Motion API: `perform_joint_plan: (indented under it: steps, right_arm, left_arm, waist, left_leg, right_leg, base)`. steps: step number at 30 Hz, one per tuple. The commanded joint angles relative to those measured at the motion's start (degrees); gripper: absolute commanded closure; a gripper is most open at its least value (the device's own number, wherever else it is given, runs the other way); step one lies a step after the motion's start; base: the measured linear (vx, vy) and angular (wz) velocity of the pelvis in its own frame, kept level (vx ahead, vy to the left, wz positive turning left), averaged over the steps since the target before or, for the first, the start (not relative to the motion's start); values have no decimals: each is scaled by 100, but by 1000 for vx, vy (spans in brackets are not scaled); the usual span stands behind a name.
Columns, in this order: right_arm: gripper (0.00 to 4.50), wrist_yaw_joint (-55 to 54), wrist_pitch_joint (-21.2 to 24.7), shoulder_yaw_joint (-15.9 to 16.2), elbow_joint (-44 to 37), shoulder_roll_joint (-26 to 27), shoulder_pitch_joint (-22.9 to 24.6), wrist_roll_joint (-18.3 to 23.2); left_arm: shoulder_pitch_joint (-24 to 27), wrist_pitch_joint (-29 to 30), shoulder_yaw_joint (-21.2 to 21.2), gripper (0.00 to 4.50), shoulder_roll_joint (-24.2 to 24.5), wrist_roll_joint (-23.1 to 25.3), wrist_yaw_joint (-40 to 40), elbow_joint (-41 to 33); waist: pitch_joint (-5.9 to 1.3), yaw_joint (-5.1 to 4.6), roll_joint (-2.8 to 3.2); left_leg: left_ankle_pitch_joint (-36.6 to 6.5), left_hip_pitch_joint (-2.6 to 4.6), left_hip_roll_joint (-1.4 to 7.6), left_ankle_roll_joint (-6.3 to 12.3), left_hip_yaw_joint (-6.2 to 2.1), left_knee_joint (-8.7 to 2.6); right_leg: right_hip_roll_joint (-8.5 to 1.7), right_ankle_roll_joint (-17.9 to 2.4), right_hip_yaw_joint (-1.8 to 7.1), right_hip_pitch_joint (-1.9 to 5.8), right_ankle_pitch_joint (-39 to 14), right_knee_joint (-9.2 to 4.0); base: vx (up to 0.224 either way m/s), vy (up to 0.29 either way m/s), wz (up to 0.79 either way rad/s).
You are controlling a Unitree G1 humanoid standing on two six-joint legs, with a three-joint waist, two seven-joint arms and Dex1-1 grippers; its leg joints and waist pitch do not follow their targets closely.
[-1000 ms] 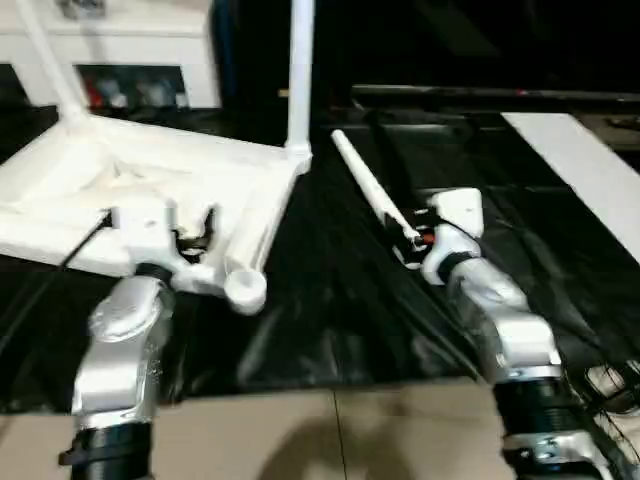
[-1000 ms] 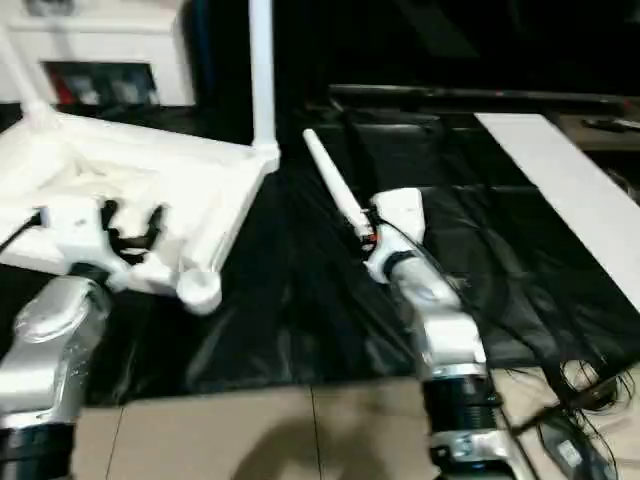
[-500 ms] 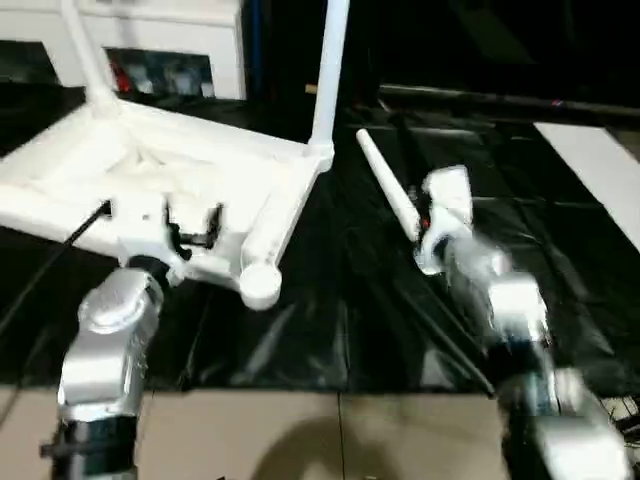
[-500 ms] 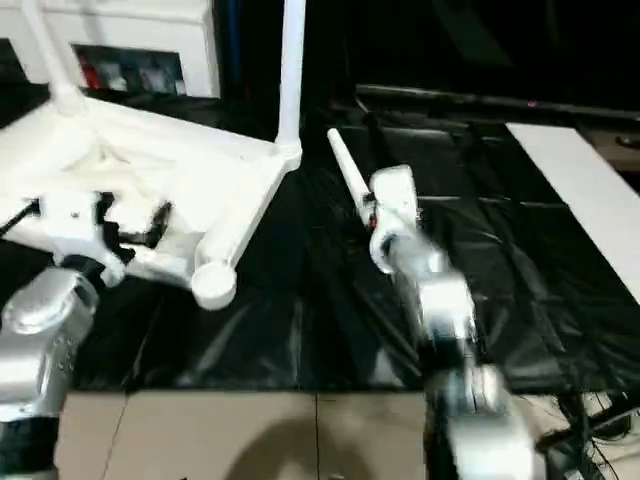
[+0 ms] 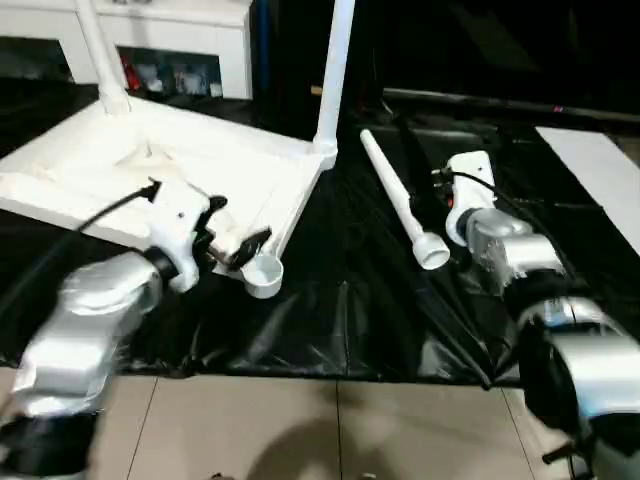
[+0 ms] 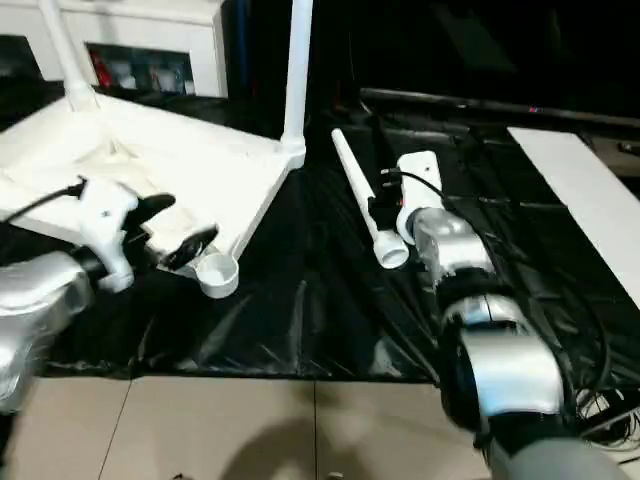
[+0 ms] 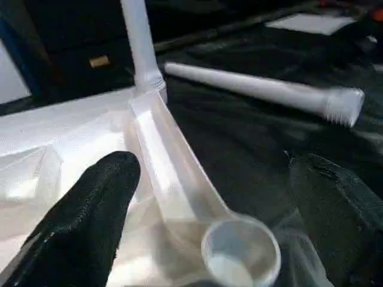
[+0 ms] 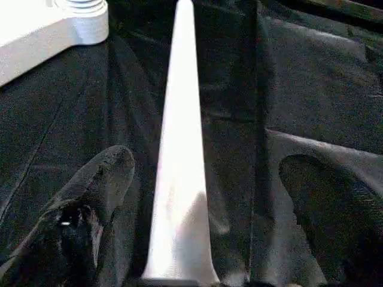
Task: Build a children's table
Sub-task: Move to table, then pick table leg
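The white table top (image 5: 120, 165) lies upside down on the black sheet. Two white legs (image 5: 333, 70) stand up from its far corners. Its near corner socket (image 5: 263, 273) is empty. My left gripper (image 5: 236, 226) hangs open just beside that socket (image 7: 239, 254), with the rim of the top between its fingers (image 7: 90, 203). A loose white leg (image 5: 398, 200) lies on the sheet to the right, its wide end toward me. My right gripper (image 8: 204, 162) is open over it, one finger on each side of the loose leg (image 8: 179, 149), not closed on it.
A white cabinet (image 5: 180, 30) stands behind the table top. A white board (image 5: 600, 170) lies at the far right of the sheet. Tiled floor (image 5: 300, 420) runs along the front. Cables (image 6: 590, 390) lie at the lower right.
The camera has shifted. My left gripper has turned from over the rim toward the empty corner socket. My right gripper has slid along the loose leg, whose wide end now shows.
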Motion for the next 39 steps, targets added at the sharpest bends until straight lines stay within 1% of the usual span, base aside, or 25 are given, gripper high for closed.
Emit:
perform_joint_plan:
  steps: [1,2,3,4,5,6,7,8,9,10,12,13,16,17,19,22,23,26,27,28,29,30,32,34,39]
  right_arm:
    - [7,8,-102,-156,303,-13,-223,28]
    - [7,34,-110,-180,327,-3,-243,50]
    - [7,72,-132,-248,400,16,-294,92]
    - [7,63,-130,-256,417,22,-309,91]
    - [7,45,-123,-274,453,35,-339,88]
    - [7,-18,-113,-297,489,57,-374,84]
    - [7,-145,-92,-309,528,80,-410,64]
    - [7,-157,-91,-313,531,79,-412,65]
    - [7,-341,-89,-386,607,59,-460,88]
    - [7,-429,-95,-404,649,45,-481,84]
    - [7,-504,-138,-385,748,12,-521,39]
    - [7,-535,-150,-386,775,0,-528,26]
    - [7,-628,-207,-397,826,-26,-524,-76]
    - [7,-662,-216,-407,835,-37,-514,-90]
    - [7,-687,-197,-443,852,-42,-504,-86]
    - [7,-728,-180,-468,866,-50,-498,-87]
    - [7,-758,-167,-476,874,-61,-498,-93]
    - [7,-784,25,-520,914,-128,-528,-93]
    - [7,-777,50,-530,922,-140,-534,-95]
    - [7,-742,104,-536,932,-157,-540,-99]
    - [7,-712,146,-545,939,-172,-546,-99]
    - [7,-639,305,-547,956,-220,-558,-112]
    - [7,-605,410,-547,966,-245,-565,-131]
    - [7,-554,567,-562,980,-299,-582,-147]
    - [54,-330,951,-519,1008,-411,-668,-240]
  left_arm:
    - [254,468,373,2,295,-403,-325,-708]
    - [301,534,433,2,346,-464,-362,-804]
    - [402,743,578,2,468,-637,-449,-1050]
    - [447,804,642,2,512,-690,-474,-1137]
    - [545,935,779,2,606,-804,-527,-1323]
    - [740,1110,1039,2,742,-980,-616,-1599]
    - [1037,1334,1425,2,918,-1212,-760,-1946]
    - [1058,1352,1449,2,931,-1223,-772,-1969]
    - [1389,1670,1836,2,1154,-1440,-958,-2326]
    - [1554,1826,2041,2,1255,-1538,-1045,-2490]
    - [1742,2100,2382,2,1398,-1707,-1112,-2710]
    - [1789,2217,2514,2,1439,-1787,-1141,-2771]
    - [1966,2468,2912,2,1552,-1905,-1228,-2962]
    - [2014,2563,3026,2,1588,-1942,-1258,-3030]
    - [2119,2771,3314,2,1651,-2143,-1282,-3147]
    - [2231,2865,3538,2,1702,-2285,-1294,-3218]
    - [2279,2907,3628,2,1728,-2348,-1304,-3253]
    - [2407,3217,4042,2,1874,-2587,-1417,-3387]
    - [2411,3281,4095,2,1900,-2629,-1422,-3409]
    - [2424,3339,4158,2,1920,-2667,-1430,-3435]
    - [2442,3381,4208,2,1942,-2692,-1452,-3448]
    - [2502,3465,4326,2,2012,-2729,-1530,-3479]
    - [2521,3533,4407,2,2054,-2776,-1571,-3495]
    - [2541,3621,4542,2,2139,-2893,-1614,-3495]
    - [2630,3719,4834,0,2392,-3099,-1702,-3392]
  waist:
    - [-378,113,70]
    - [-326,109,68]
    - [-310,141,86]
    - [-302,171,108]
    - [-232,193,109]
    - [-161,210,93]
    - [-166,218,103]
    - [-94,230,88]
    - [-43,262,98]
    - [-26,268,99]
    - [42,323,68]
    - [33,337,75]
    - [41,380,59]
    - [104,388,29]
    - [175,399,13]
    - [196,401,13]
    - [226,404,-13]
    - [270,407,-63]
    - [257,412,-49]
    - [259,411,-43]
    - [305,399,-56]
    - [336,406,-80]
    - [356,410,-79]
    - [389,406,-105]
    - [434,406,-164]
  left_leg:
    - [158,-55,3,120,88,-357]
    - [70,-75,5,126,87,-375]
    - [-44,-63,15,84,85,-387]
    - [-161,-27,28,44,97,-392]
    - [-248,-44,29,15,93,-413]
    - [-484,-47,36,-44,84,-448]
    - [-632,-22,47,-100,79,-447]
    - [-690,-38,38,-118,77,-464]
    - [-952,-17,36,-165,67,-483]
    - [-973,-21,29,-152,68,-489]
    - [-795,-16,18,-81,87,-491]
    - [-725,-19,13,-67,93,-477]
    - [-332,-78,1,-31,83,-459]
    - [-210,-124,-9,-13,81,-462]
    - [-264,-114,-11,-31,85,-472]
    - [-159,-112,-12,-57,87,-464]
    - [41,-127,-24,-7,94,-450]
    - [92,-147,-29,2,92,-458]
    - [167,-140,-30,-2,86,-451]
    - [246,-130,-24,5,94,-442]
    - [242,-145,-27,-13,104,-447]
    - [118,-152,-24,-46,101,-461]
    - [-51,-135,-15,-86,93,-476]
    - [-56,-127,-4,-118,95,-480]
    - [21,-136,-17,-166,89,-479]
  right_leg:
    - [-439,-1312,194,391,823,-292]
    - [-432,-1301,193,376,762,-310]
    - [-429,-1273,195,374,680,-315]
    - [-417,-1281,187,338,594,-319]
    - [-417,-1262,187,312,497,-331]
    - [-426,-1202,187,296,140,-371]
    - [-443,-1184,193,287,-97,-372]
    - [-444,-1155,198,262,-209,-393]
    - [-460,-1046,213,236,-709,-428]
    - [-439,-1026,211,225,-783,-443]
    - [-405,-1033,222,183,-530,-439]
    - [-404,-1051,227,192,-414,-417]
    - [-401,-1091,227,229,81,-361]
    - [-377,-1086,225,219,280,-351]
    - [-384,-1051,233,205,275,-357]
    - [-380,-1097,236,216,488,-335]
    - [-367,-1109,241,225,767,-317]
    - [-374,-1079,245,247,782,-325]
    - [-377,-1081,245,252,849,-313]
    - [-368,-1092,243,233,966,-304]
    - [-342,-1115,239,217,1056,-312]
    - [-356,-1089,244,225,925,-327]
    - [-377,-1033,248,217,643,-352]
    - [-385,-1032,250,203,563,-358]
    - [-385,-994,260,225,541,-366]
  base:
    - [0,0,0]
    - [0,0,0]
    - [0,0,0]
    - [0,0,0]
    - [0,0,0]
    - [0,0,0]
    - [0,0,0]
    - [0,0,0]
    - [0,0,0]
    - [0,0,0]
    - [0,0,0]
    - [0,0,0]
    - [0,0,0]
    - [0,0,0]
    - [0,0,0]
    - [0,0,0]
    - [0,0,0]
    - [0,0,0]
    - [0,0,0]
    - [0,0,0]
    - [0,0,0]
    - [0,0,0]
    - [0,0,0]
    - [0,0,0]
    - [0,0,0]
